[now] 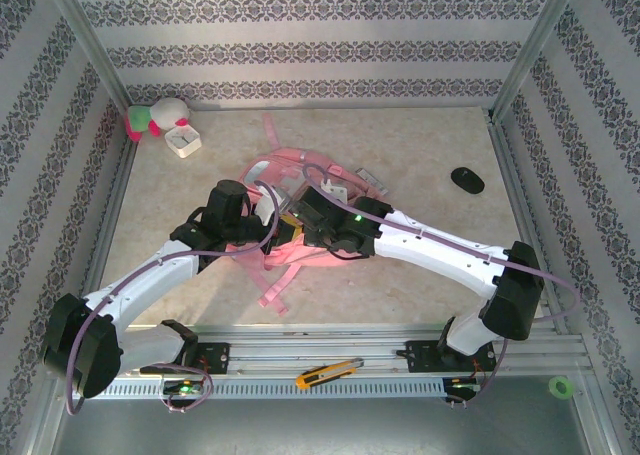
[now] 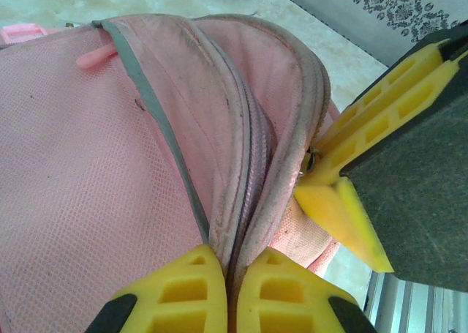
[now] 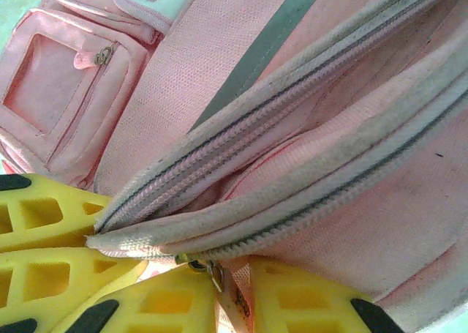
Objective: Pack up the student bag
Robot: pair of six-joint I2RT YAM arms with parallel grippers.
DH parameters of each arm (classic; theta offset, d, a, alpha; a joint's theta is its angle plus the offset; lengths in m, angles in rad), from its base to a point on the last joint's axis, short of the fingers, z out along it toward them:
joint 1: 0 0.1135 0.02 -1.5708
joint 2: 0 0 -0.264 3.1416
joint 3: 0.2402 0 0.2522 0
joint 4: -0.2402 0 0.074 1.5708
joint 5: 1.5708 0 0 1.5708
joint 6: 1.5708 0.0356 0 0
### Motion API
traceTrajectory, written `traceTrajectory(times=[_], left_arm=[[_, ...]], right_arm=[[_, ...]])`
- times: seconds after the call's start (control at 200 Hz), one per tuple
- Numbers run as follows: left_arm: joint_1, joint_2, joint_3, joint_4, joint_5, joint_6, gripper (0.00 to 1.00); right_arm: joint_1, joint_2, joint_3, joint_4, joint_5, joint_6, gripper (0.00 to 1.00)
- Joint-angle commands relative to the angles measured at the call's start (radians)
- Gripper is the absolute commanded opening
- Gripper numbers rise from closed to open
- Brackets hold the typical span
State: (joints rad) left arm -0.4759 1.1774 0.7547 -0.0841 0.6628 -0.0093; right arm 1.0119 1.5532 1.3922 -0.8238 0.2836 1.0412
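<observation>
Nearest me, on the rail at the front of the table, lie a box cutter point(image 1: 328, 373) and, off to the right, a green tape roll point(image 1: 560, 385). Beyond them both arms reach inward and meet over the student bag point(image 1: 292, 165), which sits at the middle of the table with its pink straps trailing toward the near side.

The left gripper point(image 2: 228, 263) has its jaws pressed together on the bag's rim, with the zip seam running down between the yellow fingers. Just beside it, the right gripper point(image 3: 234, 282) has its jaws drawn close around the small metal zip pull point(image 3: 212, 271). I cannot tell whether they actually pinch it. The zip along the top looks closed.

Farther back on the right lies a small black oval object point(image 1: 467, 180). In the far left corner a plush toy point(image 1: 160, 118) sits next to a white box point(image 1: 183, 140).

To my eye the step in hand is opening the main compartment, with nothing packed yet. The next move calls for a firm hold on the pull, then a draw along the zip's curve, not straight up. Meanwhile the left gripper would anchor the rim so the soft fabric stays taut instead of bunching.
</observation>
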Motion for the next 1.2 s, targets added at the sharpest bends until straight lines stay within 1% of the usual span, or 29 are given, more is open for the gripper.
traceTrajectory(times=[0.0, 0.08, 0.115, 0.225, 0.28, 0.41, 0.515, 0.719, 0.869, 0.979, 1.194], left_arm=[[0.011, -0.042, 0.031, 0.054, 0.078, -0.063, 0.0], [0.01, -0.046, 0.027, 0.045, 0.071, -0.049, 0.0], [0.011, -0.045, 0.024, 0.035, 0.065, -0.034, 0.0], [0.011, -0.053, -0.008, 0.021, 0.024, 0.036, 0.0], [0.011, -0.059, -0.029, 0.019, 0.0, 0.068, 0.0], [0.011, -0.069, -0.037, -0.022, -0.013, 0.162, 0.0], [0.011, -0.081, -0.034, -0.083, -0.057, 0.251, 0.0], [0.016, -0.085, 0.007, -0.268, -0.099, 0.423, 0.0], [0.036, -0.108, 0.011, -0.324, -0.116, 0.465, 0.0], [0.044, -0.119, 0.007, -0.354, -0.145, 0.5, 0.0], [0.051, -0.119, 0.024, -0.412, -0.184, 0.543, 0.0]], right_arm=[[-0.033, 0.016, -0.006, -0.086, 0.1, -0.007, 0.12], [-0.042, 0.01, -0.004, -0.077, 0.089, -0.021, 0.02], [-0.045, 0.001, 0.001, -0.074, 0.086, -0.03, 0.0], [-0.059, -0.035, 0.013, -0.037, 0.035, -0.066, 0.0], [-0.076, -0.053, 0.009, -0.01, -0.025, -0.072, 0.0], [-0.124, -0.087, -0.02, 0.026, -0.184, -0.079, 0.0], [-0.145, -0.098, -0.037, 0.0, -0.275, -0.112, 0.0], [-0.207, -0.125, -0.136, -0.076, -0.361, -0.213, 0.0], [-0.287, -0.175, -0.211, -0.045, -0.439, -0.308, 0.0], [-0.331, -0.2, -0.275, 0.012, -0.499, -0.362, 0.0], [-0.348, -0.196, -0.329, 0.059, -0.589, -0.438, 0.0]])
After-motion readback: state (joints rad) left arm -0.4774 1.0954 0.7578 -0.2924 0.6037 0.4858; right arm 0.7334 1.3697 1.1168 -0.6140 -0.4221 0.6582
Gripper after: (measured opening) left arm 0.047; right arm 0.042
